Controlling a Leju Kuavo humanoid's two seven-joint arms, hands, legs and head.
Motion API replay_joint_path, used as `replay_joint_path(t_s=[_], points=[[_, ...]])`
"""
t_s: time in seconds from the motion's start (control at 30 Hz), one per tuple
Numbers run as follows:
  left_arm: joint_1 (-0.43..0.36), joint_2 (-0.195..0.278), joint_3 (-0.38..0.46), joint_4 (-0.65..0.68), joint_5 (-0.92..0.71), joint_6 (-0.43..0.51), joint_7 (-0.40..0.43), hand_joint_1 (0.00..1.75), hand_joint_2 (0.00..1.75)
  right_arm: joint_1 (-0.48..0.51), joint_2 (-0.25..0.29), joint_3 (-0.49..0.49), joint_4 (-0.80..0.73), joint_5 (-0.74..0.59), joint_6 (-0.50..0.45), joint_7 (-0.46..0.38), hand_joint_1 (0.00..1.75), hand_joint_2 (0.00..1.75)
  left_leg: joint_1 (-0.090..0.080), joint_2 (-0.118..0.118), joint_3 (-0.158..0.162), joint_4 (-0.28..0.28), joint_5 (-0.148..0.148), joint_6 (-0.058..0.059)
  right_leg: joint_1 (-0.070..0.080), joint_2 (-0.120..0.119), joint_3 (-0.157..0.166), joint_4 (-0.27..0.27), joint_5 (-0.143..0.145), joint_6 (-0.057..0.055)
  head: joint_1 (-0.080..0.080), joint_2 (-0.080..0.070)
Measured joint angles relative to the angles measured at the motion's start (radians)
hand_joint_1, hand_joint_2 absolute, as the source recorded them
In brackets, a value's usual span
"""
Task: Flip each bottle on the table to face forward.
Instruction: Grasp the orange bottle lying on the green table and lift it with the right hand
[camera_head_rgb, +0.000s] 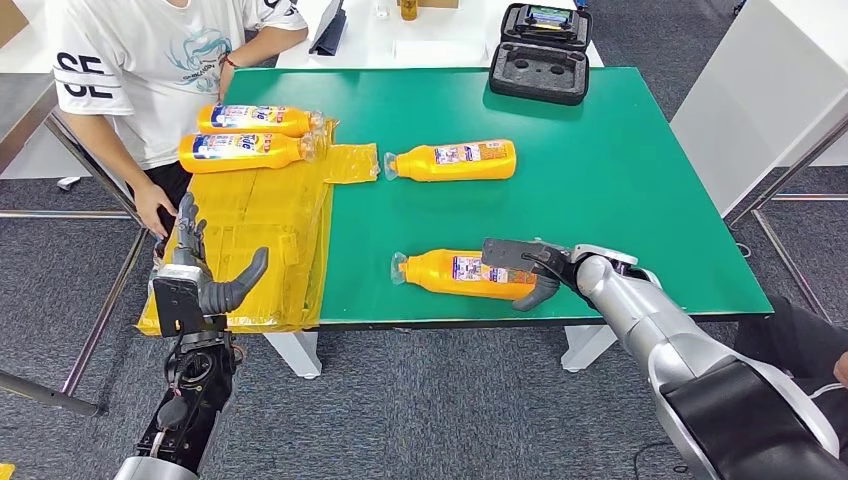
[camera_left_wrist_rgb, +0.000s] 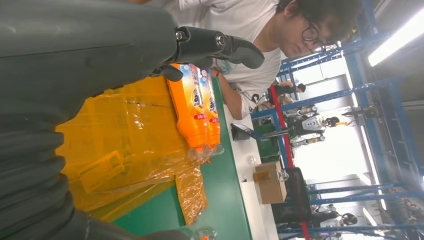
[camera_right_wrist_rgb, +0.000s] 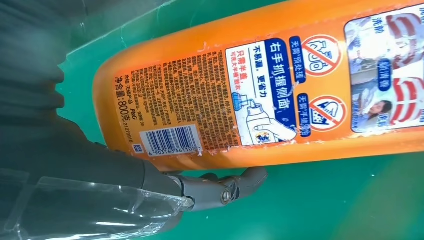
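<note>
Near the table's (camera_head_rgb: 640, 150) front edge, my right hand (camera_head_rgb: 530, 270) is open over the base end of an orange bottle (camera_head_rgb: 460, 272) lying cap-left, its barcode back label up. My left hand (camera_head_rgb: 200, 275) hovers spread by the yellow plastic sheet (camera_head_rgb: 270, 220).

Person in white shirt (camera_head_rgb: 150, 70) beside green table (camera_head_rgb: 620, 180); yellow plastic sheet (camera_head_rgb: 260, 230); black foam case (camera_head_rgb: 540, 55)
</note>
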Motion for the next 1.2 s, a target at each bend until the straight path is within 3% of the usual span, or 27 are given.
replay_joint_path(t_s=[0.73,0.83,0.93,1.0,1.2], points=[[-0.008,-0.009,-0.014,0.025,0.011,-0.011,-0.006,0.00,1.75,0.024,-0.026,0.009,0.011,0.006,-0.017,0.043,0.06,1.75,0.000,0.000,0.000,0.000,0.000,0.000,0.000,0.000,0.000,0.000,0.000,0.000,0.000,0.000],[-0.008,-0.009,-0.017,0.028,0.012,-0.012,-0.006,0.00,1.75,0.025,-0.027,0.009,0.013,0.010,-0.019,0.049,0.35,1.75,0.000,0.000,0.000,0.000,0.000,0.000,0.000,0.000,0.000,0.000,0.000,0.000,0.000,0.000],[-0.008,-0.009,-0.018,0.031,0.014,-0.012,-0.006,0.00,1.75,0.026,-0.028,0.009,0.014,0.013,-0.024,0.054,0.99,1.75,0.000,0.000,0.000,0.000,0.000,0.000,0.000,0.000,0.000,0.000,0.000,0.000,0.000,0.000],[-0.008,-0.010,-0.018,0.033,0.017,-0.012,-0.006,0.00,1.75,0.026,-0.028,0.010,0.015,0.014,-0.025,0.058,1.30,1.75,0.000,0.000,0.000,0.000,0.000,0.000,0.000,0.000,0.000,0.000,0.000,0.000,0.000,0.000],[-0.008,-0.015,-0.018,0.042,0.020,-0.010,-0.006,0.00,1.75,0.027,-0.028,0.009,0.019,0.013,-0.045,0.068,1.43,1.75,0.000,0.000,0.000,0.000,0.000,0.000,0.000,0.000,0.000,0.000,0.000,0.000,0.000,0.000]])
